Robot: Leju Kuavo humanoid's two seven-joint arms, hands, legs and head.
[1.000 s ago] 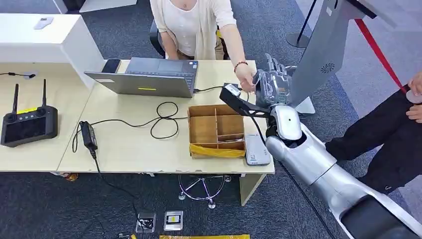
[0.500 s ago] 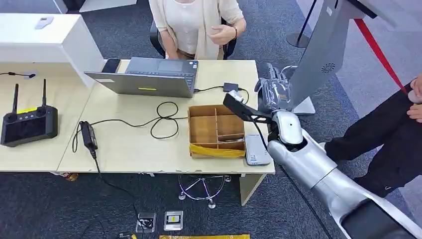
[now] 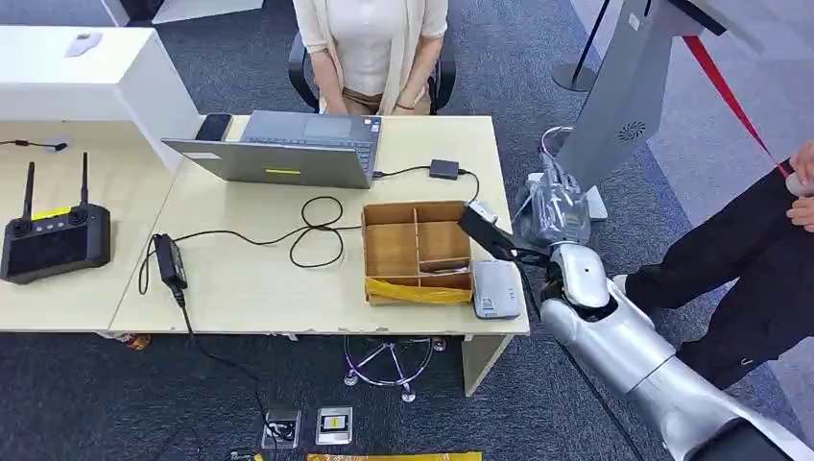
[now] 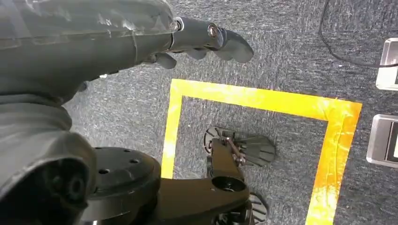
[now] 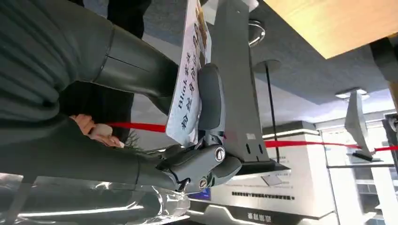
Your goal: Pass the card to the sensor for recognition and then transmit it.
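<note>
Beside the desk [image 3: 250, 279], the right hand [image 5: 187, 140] fingers [image 5: 211, 101] pinch a white card [image 5: 190, 89] bearing dark print.

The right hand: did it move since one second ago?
Yes. The right hand, holding the card, drew back from the desk's far edge toward the grey stand.

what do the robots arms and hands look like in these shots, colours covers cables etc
The right arm is glossy silver with a rounded white joint shell and a black bracket near the wrist. The right hand looks wrapped in clear plastic film; up close its cover is grey and its fingers darker grey with small round metal pins. The left hand looks the same: film-wrapped grey cover, dark fingers.
</note>
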